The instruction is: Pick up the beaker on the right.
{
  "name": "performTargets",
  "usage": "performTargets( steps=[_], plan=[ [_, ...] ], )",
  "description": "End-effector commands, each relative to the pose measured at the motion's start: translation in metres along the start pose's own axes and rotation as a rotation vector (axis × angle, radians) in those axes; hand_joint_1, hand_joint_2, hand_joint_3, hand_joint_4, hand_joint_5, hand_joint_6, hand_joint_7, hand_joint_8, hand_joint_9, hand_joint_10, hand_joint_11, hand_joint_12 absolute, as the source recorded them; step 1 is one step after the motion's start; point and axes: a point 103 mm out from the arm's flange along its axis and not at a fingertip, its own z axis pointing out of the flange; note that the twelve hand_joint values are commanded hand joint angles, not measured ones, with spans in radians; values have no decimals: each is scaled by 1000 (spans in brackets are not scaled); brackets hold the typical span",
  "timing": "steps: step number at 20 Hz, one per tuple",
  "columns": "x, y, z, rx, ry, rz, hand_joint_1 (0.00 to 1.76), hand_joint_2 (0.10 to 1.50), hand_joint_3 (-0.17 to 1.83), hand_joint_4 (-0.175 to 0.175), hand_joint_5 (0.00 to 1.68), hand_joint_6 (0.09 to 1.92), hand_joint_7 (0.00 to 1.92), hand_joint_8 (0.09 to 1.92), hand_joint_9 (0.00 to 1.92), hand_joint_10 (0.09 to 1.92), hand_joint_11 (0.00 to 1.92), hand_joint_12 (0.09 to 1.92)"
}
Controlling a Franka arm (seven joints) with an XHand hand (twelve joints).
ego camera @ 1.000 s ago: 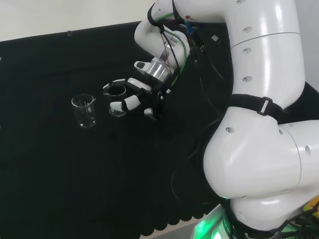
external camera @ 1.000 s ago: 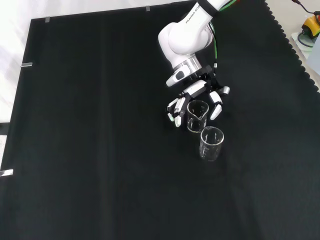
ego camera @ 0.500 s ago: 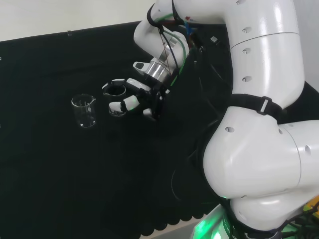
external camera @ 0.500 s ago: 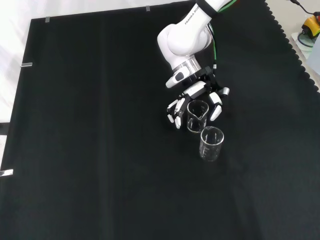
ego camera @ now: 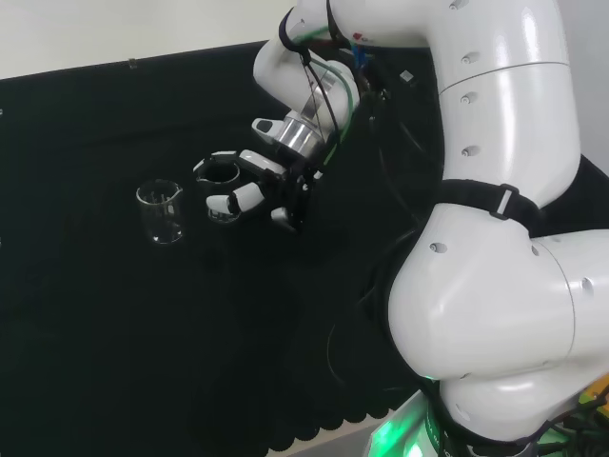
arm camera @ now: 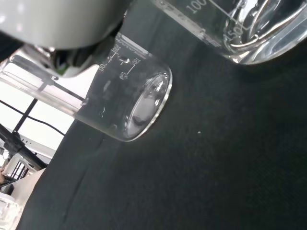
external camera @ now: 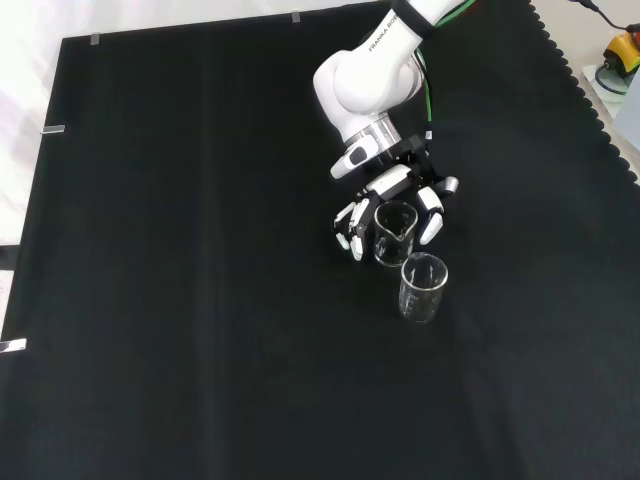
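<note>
Looking down from the front view, you have the hand (external camera: 392,205) set around the beaker (external camera: 394,232) nearer the arm, fingers (external camera: 347,225) curled down one side and the thumb on the other, so the glass stands between them on the black cloth (external camera: 180,300). That placement fits a side grasp: the hand comes in low with the palm behind the wall, leaving the rim free. Whether the fingers actually touch the glass is hard to judge, as the clear wall gives little edge to read; you should treat the grasp as closing rather than made. The second beaker (external camera: 423,287) stands just beside the first, nearer the camera, and is untouched. In the head view that second beaker (ego camera: 161,211) sits well clear to the left, which confirms that the one inside the hand (ego camera: 249,181) is the right-hand one the task names. The wrist view adds what the others cannot: the enclosed beaker large and close at the top right, cut off by the picture's edge, with the base of the other beaker (arm camera: 124,96) showing beyond it.
</note>
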Motion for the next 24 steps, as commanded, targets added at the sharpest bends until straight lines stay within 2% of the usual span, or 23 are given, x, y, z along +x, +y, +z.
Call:
performTargets(
  steps=[1, 8, 14, 16, 18, 20, 21, 22, 24],
  plan=[
    [1, 0, 1, -10, 37, -8, 924, 317, 1061, -11, 463, 678, 595, 563, 661, 520, 138, 1320],
    [-4, -1, 4, -16, 58, 15, 935, 323, 1065, -16, 478, 748, 623, 564, 691, 512, 180, 1309],
    [-6, -1, 8, -27, 58, 31, 1022, 352, 1064, -26, 538, 882, 651, 570, 734, 492, 251, 1273],
    [-5, -1, 8, -47, 56, 36, 1090, 370, 1083, -40, 595, 951, 718, 580, 820, 471, 370, 1226],
    [-4, -1, 7, -67, 45, 42, 1156, 394, 1088, -61, 698, 1008, 863, 595, 981, 413, 546, 1153],
    [-3, -2, 4, -100, 33, 47, 1171, 600, 860, -135, 942, 1029, 1028, 642, 1110, 416, 744, 1060],
    [-2, -2, 3, -111, 32, 50, 1211, 707, 689, -155, 998, 1000, 1065, 742, 1150, 443, 824, 1008],
    [-2, -2, 2, -123, 30, 55, 1243, 783, 554, -166, 1032, 964, 1088, 807, 1174, 483, 875, 959],
    [-1, -3, -2, -135, 29, 57, 1275, 834, 446, -174, 1075, 904, 1123, 838, 1208, 545, 934, 903]
  ],
)
